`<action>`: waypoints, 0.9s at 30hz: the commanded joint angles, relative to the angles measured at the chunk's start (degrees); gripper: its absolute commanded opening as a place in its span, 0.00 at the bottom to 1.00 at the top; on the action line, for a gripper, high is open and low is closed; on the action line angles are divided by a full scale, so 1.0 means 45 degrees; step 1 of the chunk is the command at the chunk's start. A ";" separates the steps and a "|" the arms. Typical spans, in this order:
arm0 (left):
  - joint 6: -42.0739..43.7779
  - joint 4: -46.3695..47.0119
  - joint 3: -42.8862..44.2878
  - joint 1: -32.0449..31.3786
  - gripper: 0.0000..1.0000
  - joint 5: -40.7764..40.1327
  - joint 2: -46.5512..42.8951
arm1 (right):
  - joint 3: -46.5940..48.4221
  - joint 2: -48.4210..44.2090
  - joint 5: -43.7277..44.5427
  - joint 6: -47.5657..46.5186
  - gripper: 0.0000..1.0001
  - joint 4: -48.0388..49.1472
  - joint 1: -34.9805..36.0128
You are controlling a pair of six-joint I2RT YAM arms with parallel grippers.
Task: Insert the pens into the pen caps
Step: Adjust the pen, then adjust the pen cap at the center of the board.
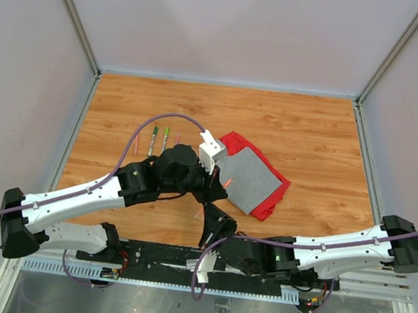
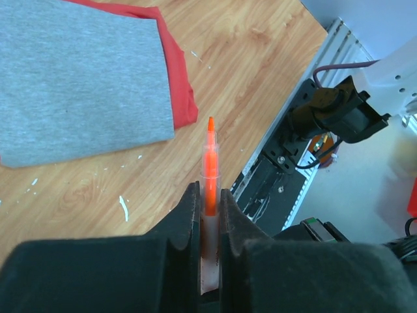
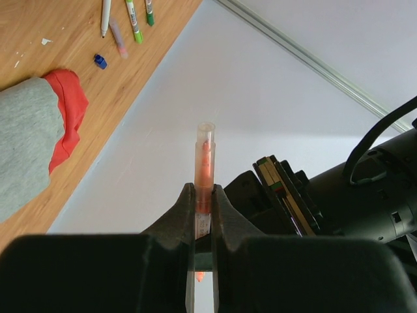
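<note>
My left gripper point(image 2: 209, 192) is shut on an orange pen point(image 2: 210, 156), whose bare orange tip points out past the jaws above the wooden table point(image 2: 247, 72). In the top view that pen point(image 1: 228, 182) shows by the left gripper point(image 1: 220, 183), at the cloth's near edge. My right gripper point(image 3: 204, 192) is shut on a thin translucent orange tube with an open clear end, the other end of the same orange pen. It sits in the top view point(image 1: 199, 211) just below the left gripper, held by the right gripper point(image 1: 210, 221). Both grippers hold the same pen.
A red-and-grey cloth point(image 1: 255, 178) lies folded mid-table, right of the grippers. Several other pens point(image 1: 152, 139) lie side by side at the back left, also seen in the right wrist view point(image 3: 133, 23) with a small blue cap point(image 3: 100, 61) near them.
</note>
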 commanded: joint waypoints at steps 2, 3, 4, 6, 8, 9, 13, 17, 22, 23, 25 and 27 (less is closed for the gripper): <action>0.0215 0.0010 -0.0171 0.0042 0.01 -0.0757 -0.0254 | 0.0144 -0.0041 0.0472 -0.0086 0.19 0.1218 0.0240; 0.0185 -0.0040 -0.0188 0.0035 0.00 -0.1089 -0.0388 | 0.0140 -0.0124 0.0404 0.0083 0.28 0.1407 0.0248; 0.0191 -0.0111 -0.0190 0.0046 0.01 -0.1411 -0.0460 | 0.0163 -0.0222 0.0324 0.0243 0.37 0.1450 0.0249; 0.0180 -0.0324 -0.0139 0.0090 0.00 -0.2044 -0.0573 | 0.0166 -0.0379 0.0225 0.0530 0.48 0.1633 0.0249; 0.0138 -0.0555 -0.0077 0.0344 0.00 -0.2368 -0.0699 | 0.0172 -0.0535 0.0168 0.0966 0.53 0.1693 0.0250; 0.0115 -0.0642 -0.0059 0.0527 0.00 -0.2428 -0.0791 | 0.0187 -0.0632 0.0119 0.1249 0.56 0.1696 0.0249; 0.0086 -0.0993 -0.0073 0.1360 0.01 -0.2931 -0.1344 | 0.0018 -0.1018 -0.0188 0.2851 0.59 0.1932 0.0249; -0.0107 -0.1677 -0.0055 0.2110 0.00 -0.4226 -0.2132 | 0.0100 -0.1731 -0.0787 0.6553 0.59 0.2073 0.0196; -0.0074 -0.2795 0.0283 0.2182 0.01 -0.5965 -0.3524 | 0.0613 -0.2681 -0.2880 1.3551 0.59 0.0470 -0.1603; -0.0044 -0.3087 0.0411 0.2182 0.01 -0.6335 -0.3784 | 0.0598 -0.2800 -0.3299 1.5122 0.58 0.0305 -0.2340; 0.0055 -0.3682 0.0640 0.2182 0.01 -0.6970 -0.4324 | 0.0658 -0.2908 -0.4594 1.7889 0.58 -0.0302 -0.3733; 0.0192 -0.4101 0.0810 0.2182 0.01 -0.7358 -0.4943 | 0.0728 -0.2743 -0.5581 2.0498 0.58 -0.0768 -0.5207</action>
